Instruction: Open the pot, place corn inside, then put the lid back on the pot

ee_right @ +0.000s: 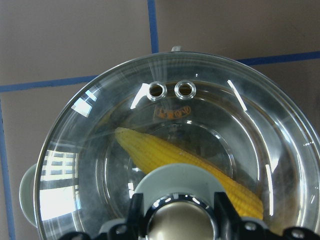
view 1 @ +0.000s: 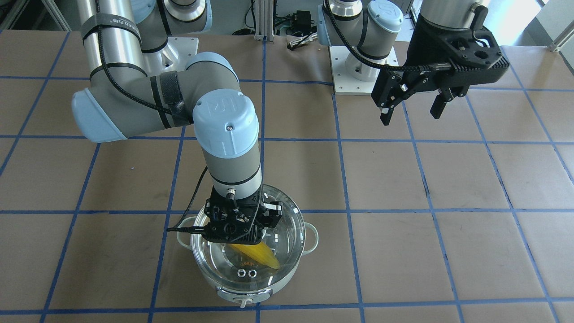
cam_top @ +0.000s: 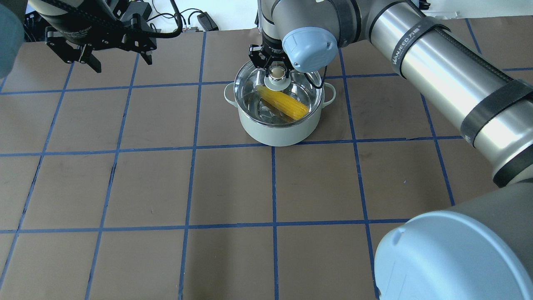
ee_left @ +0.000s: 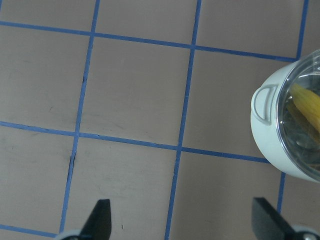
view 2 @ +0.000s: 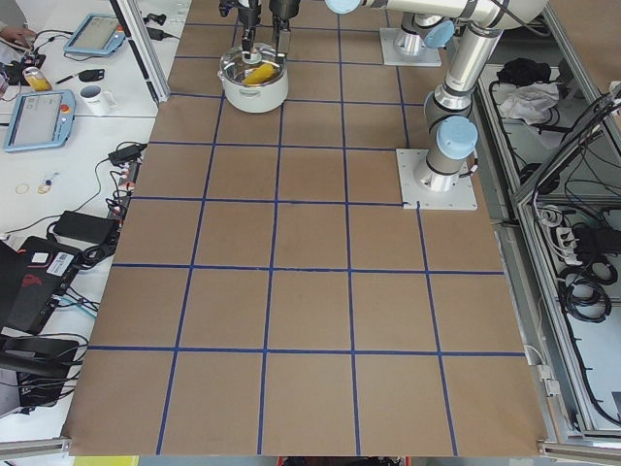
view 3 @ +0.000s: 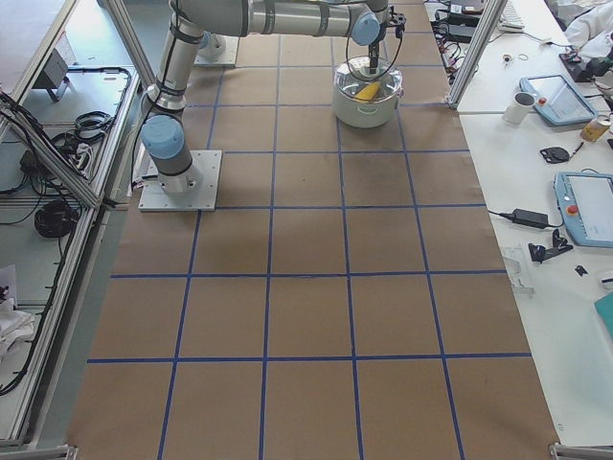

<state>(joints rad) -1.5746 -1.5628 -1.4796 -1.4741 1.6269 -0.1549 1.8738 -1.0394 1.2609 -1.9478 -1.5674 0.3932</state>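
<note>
The mint-green pot [cam_top: 277,131] stands at the table's far side in the overhead view. The clear glass lid [cam_top: 250,83] sits on it. The yellow corn [cam_top: 285,104] lies inside under the glass, and shows in the right wrist view [ee_right: 165,155]. My right gripper [cam_top: 278,74] reaches straight down, and its fingers press both sides of the beige knob [ee_right: 180,225]. The lid's two vent rings [view 1: 247,272] face the front camera. My left gripper [view 1: 410,107] is open and empty, held high and well away from the pot [ee_left: 272,140].
The table is brown paper with a blue tape grid. The arms' white base plates [view 1: 363,67] sit at the robot's side. Side benches with tablets and a mug [view 3: 522,105] flank the table's far edge, behind aluminium posts.
</note>
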